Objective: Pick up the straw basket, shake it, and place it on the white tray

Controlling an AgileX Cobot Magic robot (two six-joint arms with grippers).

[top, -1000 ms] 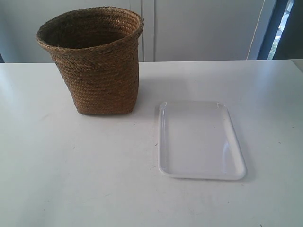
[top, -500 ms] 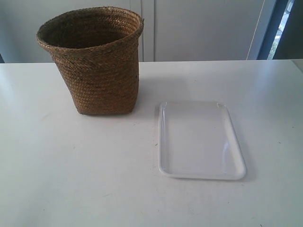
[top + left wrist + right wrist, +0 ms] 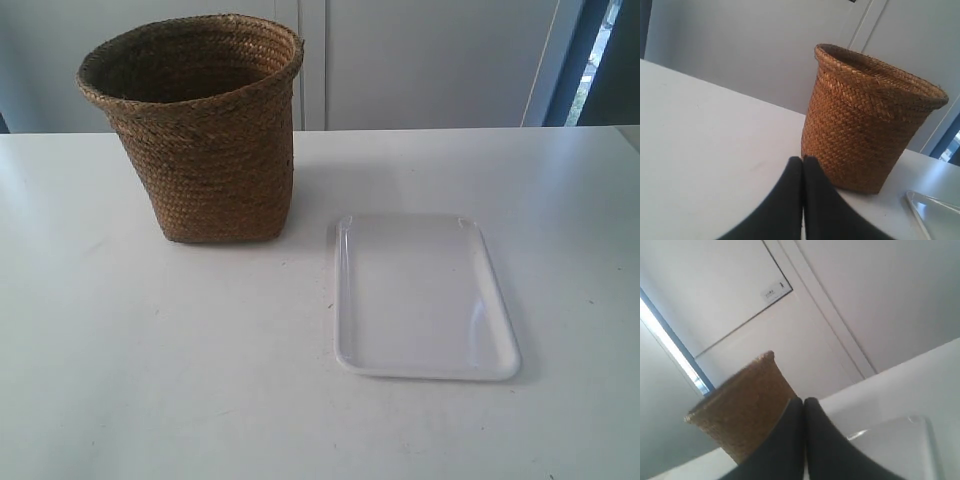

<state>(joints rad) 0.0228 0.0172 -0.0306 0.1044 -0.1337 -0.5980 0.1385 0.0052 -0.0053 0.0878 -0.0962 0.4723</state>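
The straw basket (image 3: 203, 130) stands upright on the white table (image 3: 150, 350) at the back left of the exterior view, brown and braided with a flared rim. The white tray (image 3: 420, 298) lies flat to its right, apart from it, with nothing on it. No arm shows in the exterior view. In the left wrist view my left gripper (image 3: 802, 160) is shut, its black fingers pressed together low over the table, a short way from the basket (image 3: 865, 120). In the right wrist view my right gripper (image 3: 804, 401) is shut too, with the basket (image 3: 742, 410) and tray (image 3: 900, 445) beyond it.
A pale wall with panel seams (image 3: 420, 60) runs behind the table's far edge. A dark window strip (image 3: 600, 60) sits at the back right. A tray corner (image 3: 935, 215) shows in the left wrist view.
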